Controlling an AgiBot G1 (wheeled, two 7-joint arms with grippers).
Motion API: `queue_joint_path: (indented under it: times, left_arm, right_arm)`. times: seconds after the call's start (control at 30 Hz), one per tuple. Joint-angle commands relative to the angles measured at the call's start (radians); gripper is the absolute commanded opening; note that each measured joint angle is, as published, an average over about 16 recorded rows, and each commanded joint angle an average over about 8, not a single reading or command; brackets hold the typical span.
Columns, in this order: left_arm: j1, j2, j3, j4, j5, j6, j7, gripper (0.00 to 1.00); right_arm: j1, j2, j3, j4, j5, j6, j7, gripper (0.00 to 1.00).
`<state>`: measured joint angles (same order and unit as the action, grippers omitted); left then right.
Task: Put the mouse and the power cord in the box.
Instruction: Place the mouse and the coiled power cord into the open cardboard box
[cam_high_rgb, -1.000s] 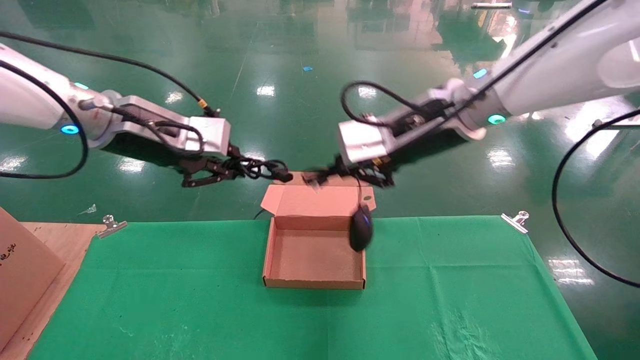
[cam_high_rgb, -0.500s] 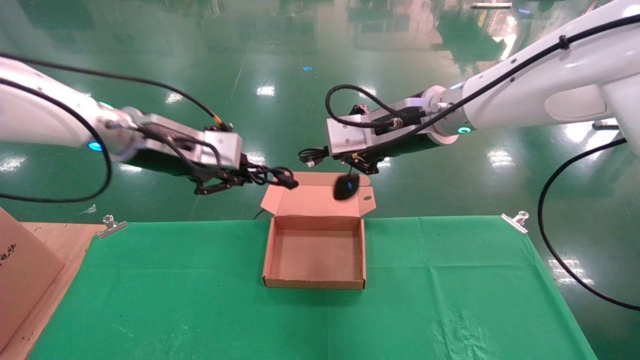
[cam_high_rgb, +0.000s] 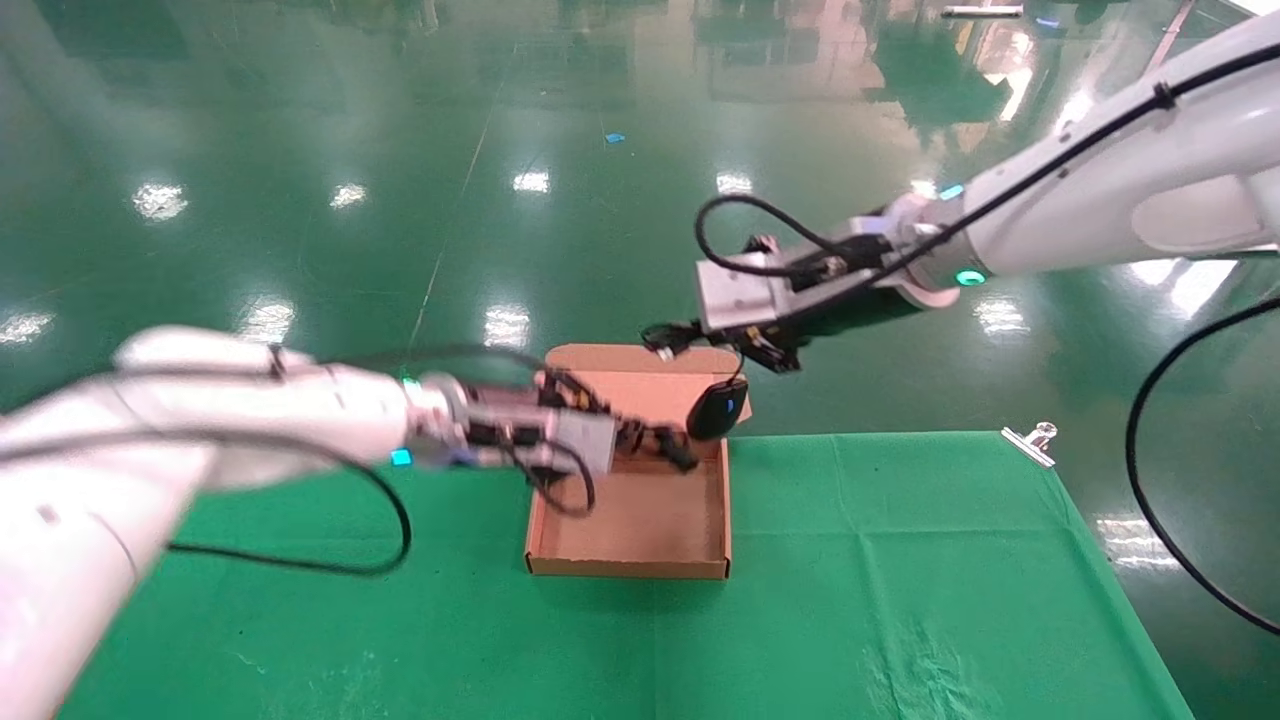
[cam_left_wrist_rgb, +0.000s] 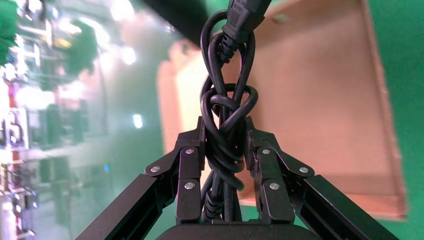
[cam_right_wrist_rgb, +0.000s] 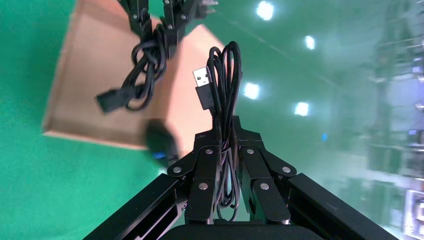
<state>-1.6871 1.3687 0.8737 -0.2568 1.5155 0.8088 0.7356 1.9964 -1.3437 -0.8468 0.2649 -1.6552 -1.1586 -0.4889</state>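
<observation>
My left hand (cam_high_rgb: 660, 443) is over the open box (cam_high_rgb: 628, 528), reaching in from the left, with the power cord (cam_high_rgb: 668, 444) bunched dark at its tip above the box's far side. My right hand (cam_high_rgb: 755, 352) sits beyond the box's raised lid, and the mouse (cam_high_rgb: 717, 409) dangles below it on its thin cable, at the box's far right corner. The box rests on the green-covered counter (cam_high_rgb: 900, 580).

One box (cam_high_rgb: 628, 520), one mouse (cam_high_rgb: 718, 409), one power cord (cam_left_wrist_rgb: 225, 125), two tools, left (cam_high_rgb: 668, 446) and right (cam_high_rgb: 700, 345), and one metal clip (cam_high_rgb: 1030, 441).
</observation>
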Motion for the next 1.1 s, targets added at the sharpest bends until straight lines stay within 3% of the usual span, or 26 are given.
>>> queue_joint_path:
  times: [0.03, 0.37, 0.4, 0.6, 0.67, 1.1]
  left_arm:
    - [0.050, 0.003, 0.013, -0.035, -0.008, -0.041, -0.009, 0.00]
    - [0.142, 0.001, 0.112, -0.107, -0.049, -0.193, -0.128, 0.02]
    - [0.144, 0.000, 0.118, -0.113, -0.058, -0.196, -0.138, 0.08]
    - [0.147, -0.002, 0.159, -0.135, -0.100, -0.208, -0.160, 0.83]
    - [0.145, -0.002, 0.173, -0.136, -0.111, -0.212, -0.163, 1.00]
    - [0.135, -0.003, 0.247, -0.136, -0.177, -0.234, -0.167, 1.00]
  right_arm:
    - [0.002, 0.005, -0.005, -0.020, 0.005, -0.020, -0.006, 0.00]
    - [-0.013, 0.005, -0.007, -0.089, 0.021, -0.044, -0.072, 0.00]
    - [-0.017, 0.004, -0.007, -0.092, 0.023, -0.044, -0.077, 0.00]
    - [-0.041, 0.000, -0.007, -0.108, 0.034, -0.031, -0.100, 0.00]
    - [-0.045, -0.001, -0.006, -0.111, 0.038, -0.023, -0.103, 0.00]
    - [-0.043, -0.010, -0.008, -0.073, 0.070, 0.002, -0.091, 0.00]
